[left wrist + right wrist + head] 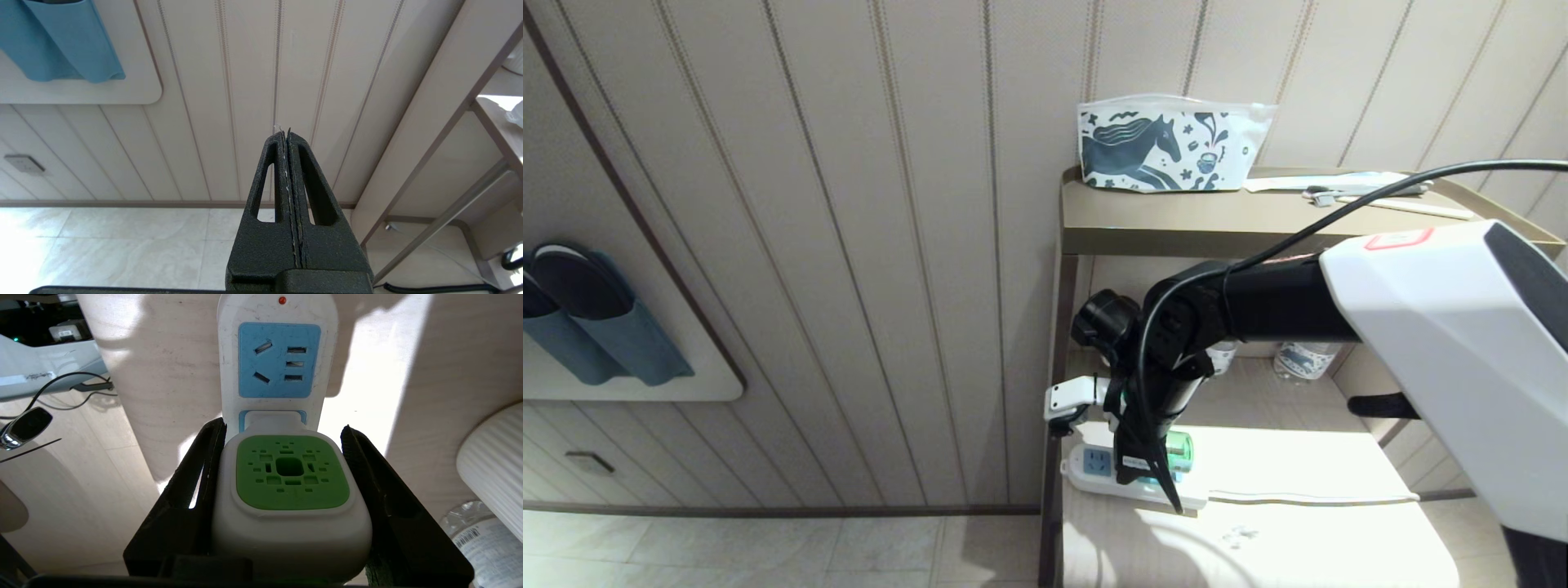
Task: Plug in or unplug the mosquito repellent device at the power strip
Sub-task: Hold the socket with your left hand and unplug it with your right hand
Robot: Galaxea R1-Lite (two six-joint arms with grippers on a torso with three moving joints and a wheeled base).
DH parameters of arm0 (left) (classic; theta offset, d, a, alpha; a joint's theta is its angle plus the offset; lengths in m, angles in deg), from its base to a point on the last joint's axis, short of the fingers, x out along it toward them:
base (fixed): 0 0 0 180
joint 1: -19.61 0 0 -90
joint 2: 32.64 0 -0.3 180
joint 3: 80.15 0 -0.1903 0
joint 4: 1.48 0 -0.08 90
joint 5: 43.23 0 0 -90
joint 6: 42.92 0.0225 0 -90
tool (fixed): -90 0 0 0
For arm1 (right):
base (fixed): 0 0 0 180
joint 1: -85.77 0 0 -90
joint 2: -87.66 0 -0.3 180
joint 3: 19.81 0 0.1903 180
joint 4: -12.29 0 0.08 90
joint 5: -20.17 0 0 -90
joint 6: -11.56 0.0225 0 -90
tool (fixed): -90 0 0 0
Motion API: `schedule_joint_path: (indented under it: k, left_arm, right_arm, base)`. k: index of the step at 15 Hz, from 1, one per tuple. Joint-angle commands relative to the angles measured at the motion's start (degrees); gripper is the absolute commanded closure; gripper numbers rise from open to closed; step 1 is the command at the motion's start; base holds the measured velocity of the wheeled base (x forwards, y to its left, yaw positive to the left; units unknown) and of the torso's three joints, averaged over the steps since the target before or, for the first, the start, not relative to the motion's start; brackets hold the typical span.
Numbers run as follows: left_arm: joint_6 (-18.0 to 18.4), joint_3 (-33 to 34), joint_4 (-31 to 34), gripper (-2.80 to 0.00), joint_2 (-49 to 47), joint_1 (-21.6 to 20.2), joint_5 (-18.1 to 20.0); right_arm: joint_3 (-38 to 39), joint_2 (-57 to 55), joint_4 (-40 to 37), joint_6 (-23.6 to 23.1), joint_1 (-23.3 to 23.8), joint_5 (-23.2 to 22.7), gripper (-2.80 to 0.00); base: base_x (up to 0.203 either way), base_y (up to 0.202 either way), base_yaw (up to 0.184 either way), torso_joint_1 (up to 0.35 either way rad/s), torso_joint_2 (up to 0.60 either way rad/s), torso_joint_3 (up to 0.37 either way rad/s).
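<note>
The power strip lies on the lower shelf, white with light-blue socket faces. The mosquito repellent device, a white head with a green vented centre, sits between my right gripper's black fingers, which are shut on its two sides. Its white neck rests against the strip's second socket face; the pins are hidden. In the head view the green bottle shows beside the right gripper, which points down at the strip. My left gripper is shut and empty, parked off to the side facing the wall.
The strip's thin white cord trails right across the shelf. Clear water bottles stand at the back of the shelf, and a white ribbed object is nearby. A horse-print pouch rests on the top shelf. Blue slippers hang on the wall.
</note>
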Motion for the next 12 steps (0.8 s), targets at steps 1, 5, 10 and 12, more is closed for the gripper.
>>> schedule_joint_path:
  k: [1, 5, 10, 12]
  left_arm:
    - [0.08, 0.06, -0.12, 0.0, -0.07, -0.01, 0.07]
    - [0.35, -2.23, 0.59, 0.0, -1.11, -0.01, -0.31]
    - [-8.05, -17.41, -1.05, 0.0, -22.2, 0.45, 1.54]
    - [-10.42, -18.81, -5.75, 0.0, -39.94, 1.77, 4.92]
  right_arm:
    - [0.43, 0.67, -0.11, -0.09, -0.49, 0.02, 0.0]
    - [0.57, 0.94, -0.02, 0.09, -0.82, -0.07, 0.0]
    - [0.75, 2.77, -0.02, 0.52, -0.91, -0.84, 0.0]
    - [0.84, 2.78, -0.02, 0.53, -0.82, -1.04, 0.0]
  base:
    - [0.0, 0.0, 0.0, 0.0, 0.0, 0.0]
    - [0.0, 0.0, 0.0, 0.0, 0.0, 0.0]
    - [0.0, 0.0, 0.0, 0.0, 0.0, 0.0]
    - [0.0, 0.0, 0.0, 0.0, 0.0, 0.0]
